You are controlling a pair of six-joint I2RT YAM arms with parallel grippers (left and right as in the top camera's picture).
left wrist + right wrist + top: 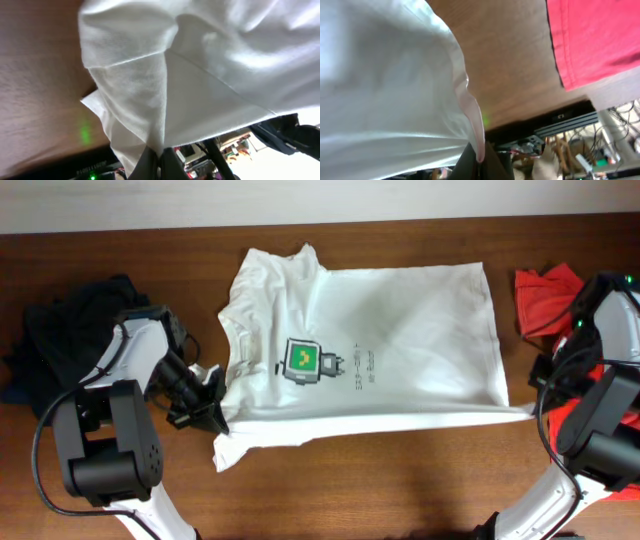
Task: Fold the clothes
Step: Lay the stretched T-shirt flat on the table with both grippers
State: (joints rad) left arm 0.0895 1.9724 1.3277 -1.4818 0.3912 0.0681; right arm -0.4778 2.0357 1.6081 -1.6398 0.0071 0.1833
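Observation:
A white T-shirt (400, 340) with a green robot print lies spread on the wooden table (400, 480), collar to the left. My left gripper (208, 412) is shut on the shirt's near-left edge; in the left wrist view (160, 159) the white cloth (170, 85) is pinched between the fingers. My right gripper (540, 408) is shut on the shirt's near-right corner, and the near edge is stretched taut between the two. In the right wrist view (481, 162) the hem (465, 100) runs into the closed fingers.
A dark garment pile (60, 330) lies at the far left beside the left arm. Red clothes (545, 298) lie at the right edge, also seen in the right wrist view (600, 35).

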